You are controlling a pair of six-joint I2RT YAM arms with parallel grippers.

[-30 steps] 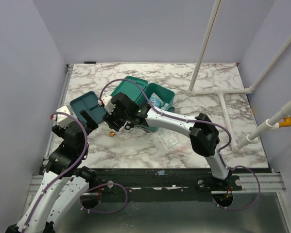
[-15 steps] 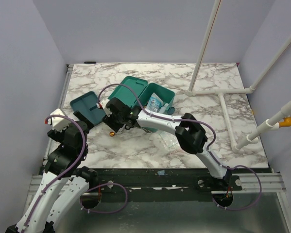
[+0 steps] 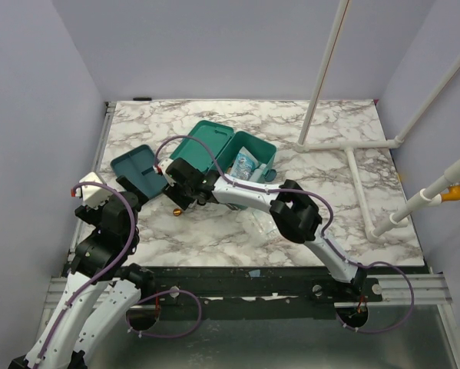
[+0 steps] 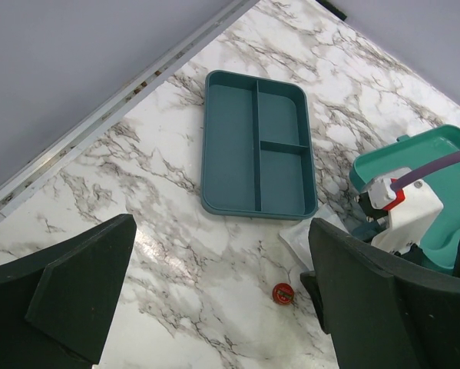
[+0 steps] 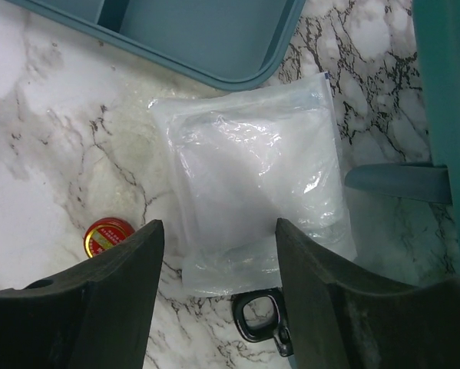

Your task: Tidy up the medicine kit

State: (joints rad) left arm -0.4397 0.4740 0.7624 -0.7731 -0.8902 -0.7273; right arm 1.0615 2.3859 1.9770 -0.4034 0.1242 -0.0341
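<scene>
I have the right pincer (image 5: 218, 227) spread wide above a clear plastic pouch (image 5: 253, 184) that lies flat on the marble tabletop (image 3: 329, 169). One finger shows on each side of the pouch in the wrist view. I cannot tell whether the tips touch it. The pouch lies between the medicine kit (image 3: 208, 142) and a shallow divided tray (image 5: 199, 31), with its far edge just beside the tray's rim. A small red cap (image 5: 107, 237) lies on the marble near the pouch's left corner. A black ring (image 5: 260, 319) sits at the pouch's near edge.

From above, the medicine kit is left of the middle of the tabletop. Its lid is thrown back and a few blue-and-white packets (image 3: 245, 163) are inside. The tray (image 3: 137, 169) lies to its left, apart from it. A second clear bag (image 3: 264, 223) rests nearer the arm bases, in front of the kit.

My left pincer (image 4: 222, 238) is also open and holds nothing. It hangs above the tabletop and looks down on the tray (image 4: 258, 146), the cap (image 4: 282, 293) and the kit's edge (image 4: 445, 146).
</scene>
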